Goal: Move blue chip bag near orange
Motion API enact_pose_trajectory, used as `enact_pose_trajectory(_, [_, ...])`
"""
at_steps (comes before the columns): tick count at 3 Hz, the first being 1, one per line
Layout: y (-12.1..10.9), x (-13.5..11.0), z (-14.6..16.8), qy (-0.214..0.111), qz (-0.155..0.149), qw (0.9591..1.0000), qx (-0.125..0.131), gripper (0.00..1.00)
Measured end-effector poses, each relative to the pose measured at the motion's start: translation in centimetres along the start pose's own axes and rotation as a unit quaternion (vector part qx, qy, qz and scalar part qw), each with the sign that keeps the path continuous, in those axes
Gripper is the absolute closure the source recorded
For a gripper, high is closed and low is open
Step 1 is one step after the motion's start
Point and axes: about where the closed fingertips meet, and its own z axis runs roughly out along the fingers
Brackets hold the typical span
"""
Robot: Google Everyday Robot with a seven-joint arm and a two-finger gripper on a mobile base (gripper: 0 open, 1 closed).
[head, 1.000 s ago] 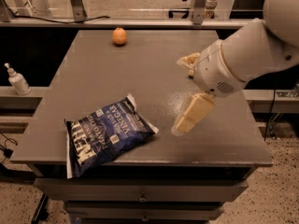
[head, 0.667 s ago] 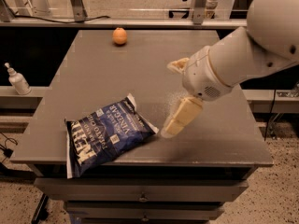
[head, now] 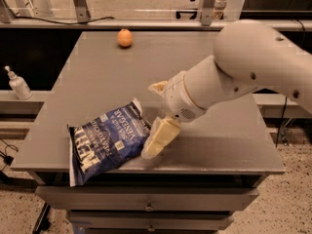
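Barely begun, I'd say: the orange (head: pixel 125 38) sits well beyond the blue chip bag (head: pixel 105 143) on the counter (head: pixel 97 82). The claw (head: pixel 153 121), spread open and empty, hangs just beside the bag's right edge; grabbing and carrying are not yet done.

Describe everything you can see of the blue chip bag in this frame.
The blue chip bag is a crinkly navy foil-looking packet with white lettering and pale crimped ends. It lies flat and skewed at the front-left corner of the table, one end overhanging the edge. The gripper, open, is at its right edge, the lower finger against or just beside it. The orange sits far back.
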Motion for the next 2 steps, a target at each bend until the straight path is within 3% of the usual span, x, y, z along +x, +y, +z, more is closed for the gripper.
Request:
enact_pose_trajectory(1, [0.8, -0.53, 1.85, -0.008, 0.004, 0.9999, -0.011, 0.18])
enact_pose_trajectory(2, [1.28, -0.38, 2.62, -0.009, 0.016, 0.9997, -0.015, 0.42])
